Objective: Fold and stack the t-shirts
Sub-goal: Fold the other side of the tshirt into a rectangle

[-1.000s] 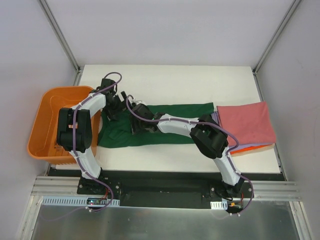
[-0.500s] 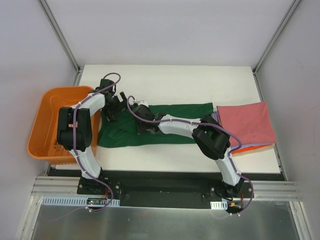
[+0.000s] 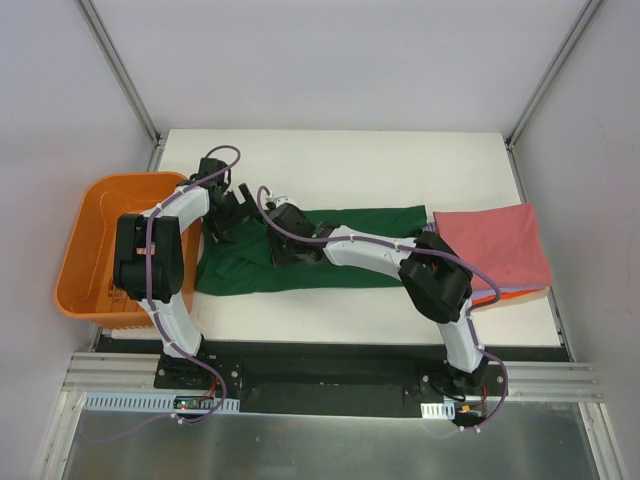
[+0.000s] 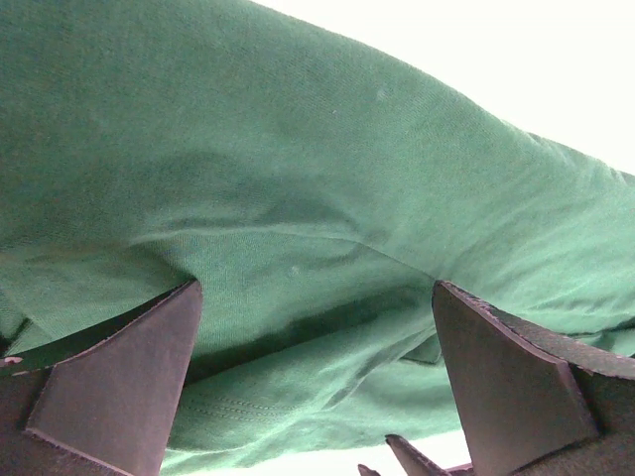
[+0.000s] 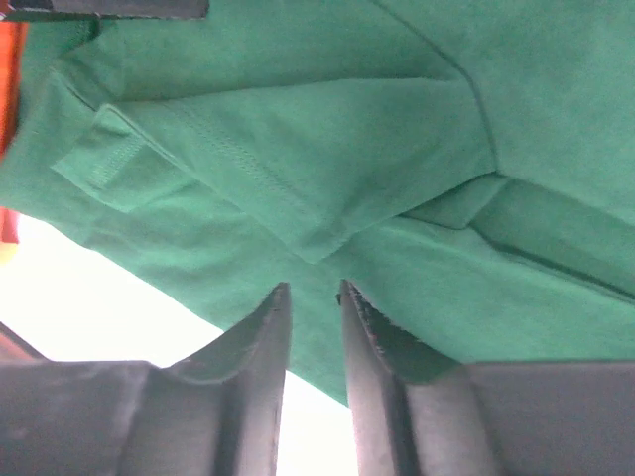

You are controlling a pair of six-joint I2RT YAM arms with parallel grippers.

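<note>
Both grippers sit at the left end of the dark green t-shirt [image 3: 375,220], which lies stretched across the middle of the white table [image 3: 350,160]. The left gripper [image 4: 316,297] hovers close over the cloth, jaws spread wide. The right gripper [image 5: 313,293] shows a narrow slit between its fingers, with nothing pinched. A folded pink-red t-shirt [image 3: 495,245] tops the stack just beside the green shirt's right end.

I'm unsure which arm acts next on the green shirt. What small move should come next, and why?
Probably lower the right gripper and close its fingers on the green shirt: the left fingers stand wide open with a ridge of cloth between them; the right fingers are nearly together, apparently gripping nothing.
</note>
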